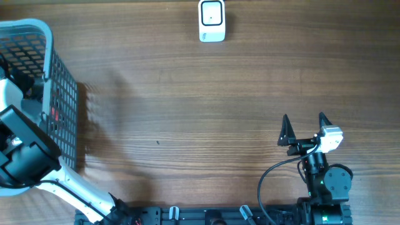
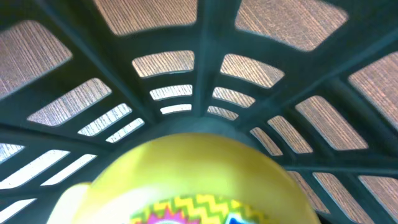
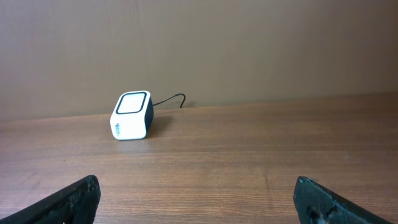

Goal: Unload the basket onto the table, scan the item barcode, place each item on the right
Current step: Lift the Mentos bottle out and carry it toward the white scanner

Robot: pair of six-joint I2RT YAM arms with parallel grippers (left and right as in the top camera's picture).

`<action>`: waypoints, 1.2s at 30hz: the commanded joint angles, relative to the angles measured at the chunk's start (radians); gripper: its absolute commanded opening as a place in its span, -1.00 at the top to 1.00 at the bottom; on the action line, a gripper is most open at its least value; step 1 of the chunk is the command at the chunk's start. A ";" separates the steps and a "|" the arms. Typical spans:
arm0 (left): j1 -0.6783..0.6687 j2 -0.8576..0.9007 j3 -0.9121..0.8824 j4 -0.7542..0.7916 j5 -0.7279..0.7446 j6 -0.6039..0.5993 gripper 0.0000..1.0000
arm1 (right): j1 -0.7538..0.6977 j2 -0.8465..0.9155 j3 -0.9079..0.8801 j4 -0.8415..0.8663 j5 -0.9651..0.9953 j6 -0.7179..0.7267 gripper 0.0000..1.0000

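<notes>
Left tool (image 1: 26,86) inside the basket (image 1: 47,37), by a yellow item (image 2: 186,180); cannot tell its grip. Right tool (image 1: 304,119) open, far right of the basket

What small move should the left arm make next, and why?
Probably close gently on the yellow item. The left arm reaches into the basket, and its wrist camera shows that item very near, lying against the basket's grid. Its fingers are hidden, so no grip is confirmed yet. The scanner stands far across the table.
</notes>
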 commanded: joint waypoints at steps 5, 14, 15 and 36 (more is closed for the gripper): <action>-0.002 -0.117 0.019 -0.018 -0.002 -0.002 0.07 | 0.004 -0.003 -0.001 0.002 0.010 0.016 -1.00; -0.002 -0.238 0.019 -0.084 -0.002 -0.002 -0.01 | 0.004 -0.003 -0.001 0.002 0.010 0.016 -1.00; -0.002 -0.253 0.019 -0.091 -0.002 -0.002 -0.01 | 0.004 -0.003 -0.001 0.002 0.010 0.016 -1.00; -0.140 -0.712 0.019 -0.162 0.010 -0.003 -0.05 | 0.004 -0.003 -0.001 0.002 0.010 0.016 -0.99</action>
